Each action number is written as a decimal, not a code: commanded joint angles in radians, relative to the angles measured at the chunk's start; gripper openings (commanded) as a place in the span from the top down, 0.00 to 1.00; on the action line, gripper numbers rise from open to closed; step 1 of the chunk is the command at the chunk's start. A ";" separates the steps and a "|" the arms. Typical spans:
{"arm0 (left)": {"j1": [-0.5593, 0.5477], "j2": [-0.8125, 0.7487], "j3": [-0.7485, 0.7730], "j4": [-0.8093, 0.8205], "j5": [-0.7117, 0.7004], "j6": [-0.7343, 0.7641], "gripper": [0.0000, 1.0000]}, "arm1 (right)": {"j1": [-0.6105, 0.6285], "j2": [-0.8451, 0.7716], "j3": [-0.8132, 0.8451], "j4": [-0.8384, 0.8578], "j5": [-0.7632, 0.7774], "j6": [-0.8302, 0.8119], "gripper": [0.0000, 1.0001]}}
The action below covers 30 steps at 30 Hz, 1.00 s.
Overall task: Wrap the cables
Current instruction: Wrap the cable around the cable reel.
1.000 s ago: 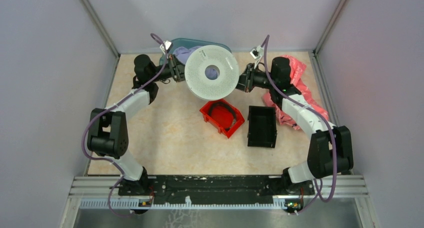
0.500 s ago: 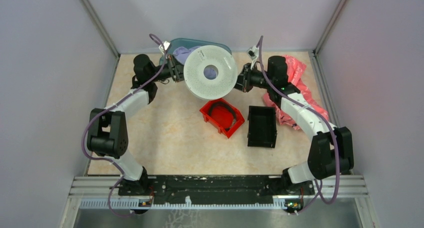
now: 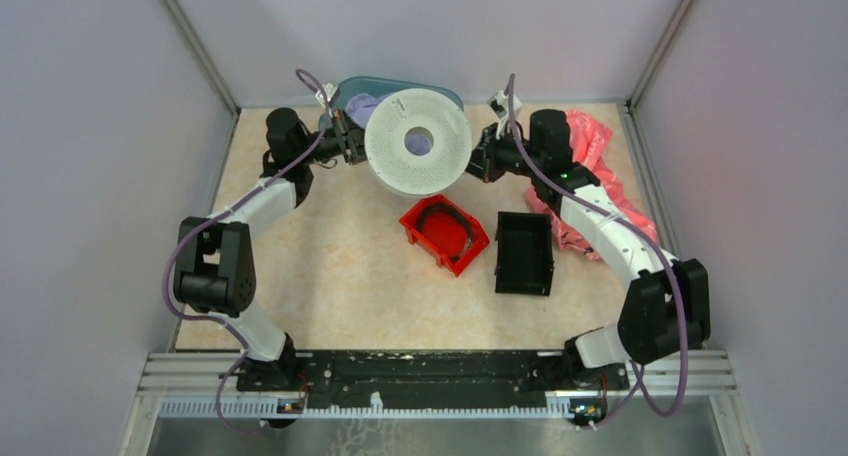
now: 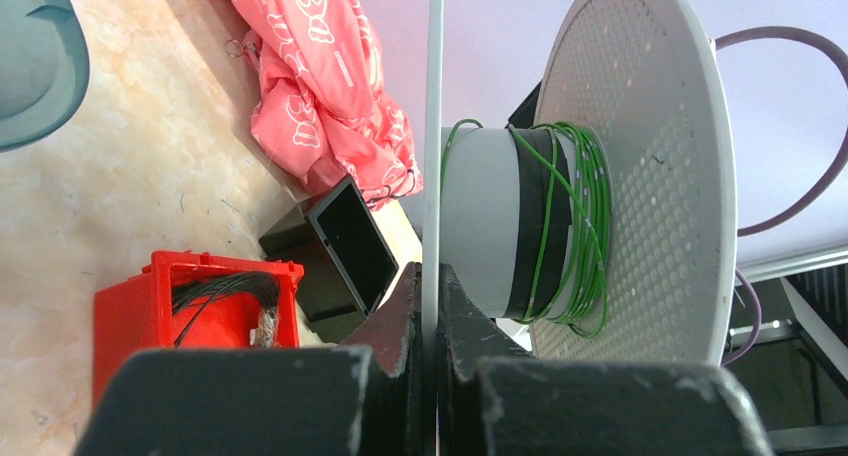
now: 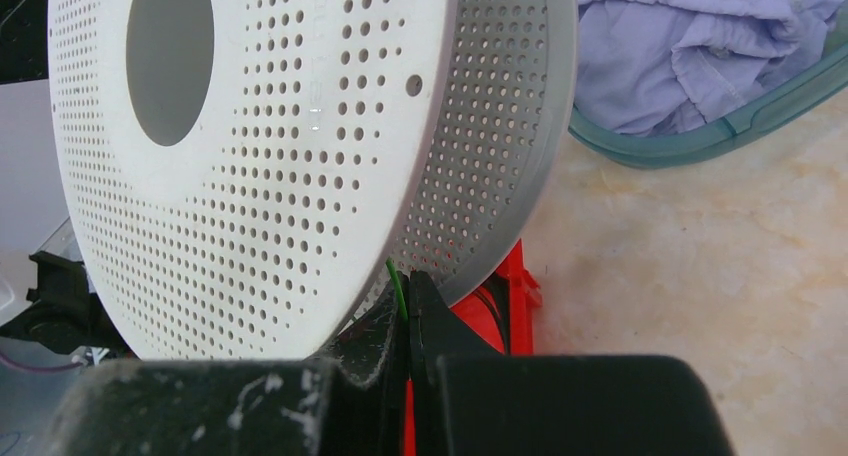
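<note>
The left jaws are clamped shut on the thin rim of one flange of the white perforated spool (image 3: 417, 141), holding it up off the desk (image 3: 330, 266) between the two arms. A few turns of green cable (image 4: 570, 226) lie round the spool's core just past that flange, and the right jaws are pinched closed on a strand of it right under the spool's lower edge

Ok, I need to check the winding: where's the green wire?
Left wrist view: the green wire is coiled round the white spool's hub, beside the perforated flange; the right gripper pinches a strand.
</note>
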 commanded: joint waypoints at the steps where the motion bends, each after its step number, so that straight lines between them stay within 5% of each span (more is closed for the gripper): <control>1: -0.024 -0.053 0.005 0.025 -0.013 -0.023 1.00 | 0.049 -0.008 0.027 0.013 0.039 0.001 1.00; 30: -0.070 -0.014 -0.130 -0.035 -0.125 -0.168 1.00 | 0.231 0.022 0.065 -0.058 0.580 -0.065 1.00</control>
